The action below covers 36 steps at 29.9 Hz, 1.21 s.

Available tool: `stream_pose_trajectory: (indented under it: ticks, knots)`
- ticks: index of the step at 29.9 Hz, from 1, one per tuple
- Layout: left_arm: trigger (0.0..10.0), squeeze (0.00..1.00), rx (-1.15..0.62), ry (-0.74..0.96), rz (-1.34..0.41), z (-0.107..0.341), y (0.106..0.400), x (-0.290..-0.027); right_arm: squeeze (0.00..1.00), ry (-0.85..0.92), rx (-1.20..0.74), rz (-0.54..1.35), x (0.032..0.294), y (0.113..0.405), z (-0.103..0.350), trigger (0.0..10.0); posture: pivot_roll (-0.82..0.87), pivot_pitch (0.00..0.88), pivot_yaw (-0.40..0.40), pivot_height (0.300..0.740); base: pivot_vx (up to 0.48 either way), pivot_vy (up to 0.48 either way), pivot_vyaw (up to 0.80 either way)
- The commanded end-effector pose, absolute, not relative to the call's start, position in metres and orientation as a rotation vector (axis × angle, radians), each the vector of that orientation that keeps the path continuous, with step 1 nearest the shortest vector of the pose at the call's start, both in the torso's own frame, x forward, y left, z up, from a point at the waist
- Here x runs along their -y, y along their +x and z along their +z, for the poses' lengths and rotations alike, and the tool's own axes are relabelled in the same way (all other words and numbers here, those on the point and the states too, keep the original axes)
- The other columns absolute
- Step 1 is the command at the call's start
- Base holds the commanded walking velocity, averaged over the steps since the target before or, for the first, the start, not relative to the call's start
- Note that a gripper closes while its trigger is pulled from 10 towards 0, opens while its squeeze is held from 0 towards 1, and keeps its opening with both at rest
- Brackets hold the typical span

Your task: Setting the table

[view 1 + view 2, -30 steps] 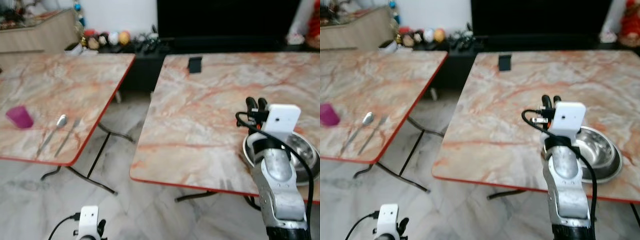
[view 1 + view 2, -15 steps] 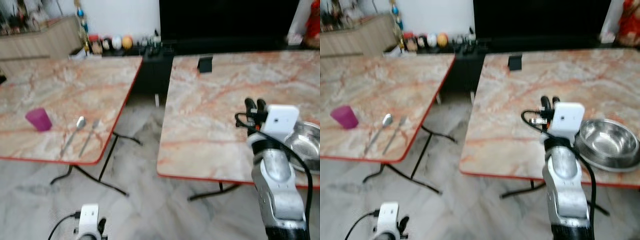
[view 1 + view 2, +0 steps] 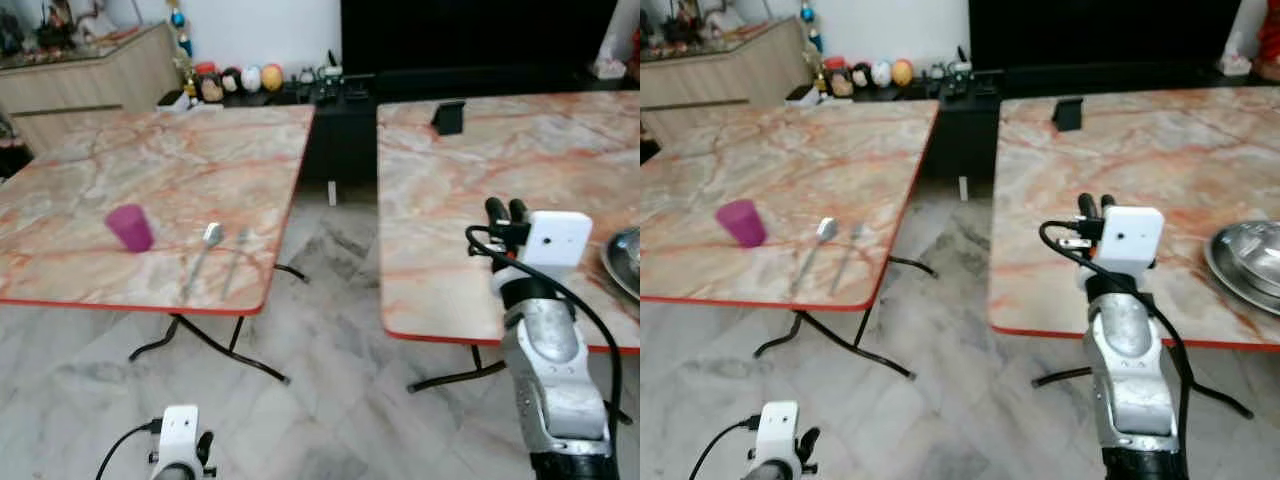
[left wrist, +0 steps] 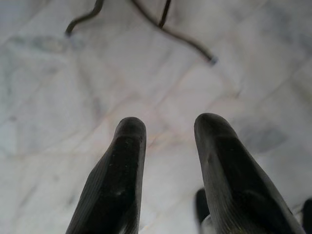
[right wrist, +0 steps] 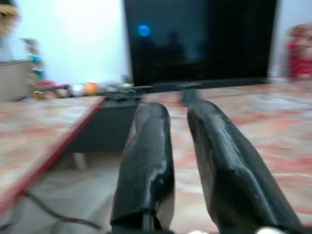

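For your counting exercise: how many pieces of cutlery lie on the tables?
2: a spoon and a fork lie side by side near the front edge of the left table, right of the purple cup.

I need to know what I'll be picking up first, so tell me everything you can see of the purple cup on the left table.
The purple cup is a small, plain tumbler, magenta-purple, plastic by its look, slightly wider at its open top than at its base. It stands upright on the left marble-patterned table, towards that table's near edge. A spoon and fork lie apart from it, further towards the gap between the tables. Nothing touches it but the tabletop. Whether it holds anything cannot be seen.
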<state>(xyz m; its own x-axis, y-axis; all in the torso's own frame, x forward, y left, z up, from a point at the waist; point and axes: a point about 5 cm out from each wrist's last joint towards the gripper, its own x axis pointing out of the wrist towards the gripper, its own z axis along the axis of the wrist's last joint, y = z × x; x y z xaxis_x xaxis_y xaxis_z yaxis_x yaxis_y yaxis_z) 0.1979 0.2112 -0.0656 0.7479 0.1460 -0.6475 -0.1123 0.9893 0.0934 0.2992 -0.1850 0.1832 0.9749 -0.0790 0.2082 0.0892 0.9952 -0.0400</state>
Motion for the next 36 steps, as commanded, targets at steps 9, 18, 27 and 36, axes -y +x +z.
stream_pose_trajectory:
  ticks: [9,18,27,36]
  knots:
    - [10.0,0.00,-0.714,0.053,0.149,-0.066,0.197,-0.214,0.00,-0.058,0.188,-0.055,0.182,0.300,0.177,10.0,-0.14,0.000,0.083,0.740,0.000,0.358,0.00]
    - [10.0,0.00,-0.711,0.061,0.137,-0.065,0.198,-0.212,0.00,-0.061,0.114,-0.057,0.186,0.304,0.154,10.0,-0.14,0.000,0.085,0.740,0.000,0.222,0.00]
    - [10.0,0.00,-0.715,0.064,0.134,-0.066,0.197,-0.212,0.00,-0.074,-0.106,-0.132,0.203,0.296,0.088,10.0,-0.14,0.000,0.084,0.740,0.000,0.000,0.00]
    - [10.0,0.00,-0.720,0.061,0.132,-0.066,0.197,-0.211,0.00,-0.038,-0.442,-0.163,0.210,0.264,-0.001,10.0,-0.14,0.000,0.085,0.740,0.000,0.000,0.00]
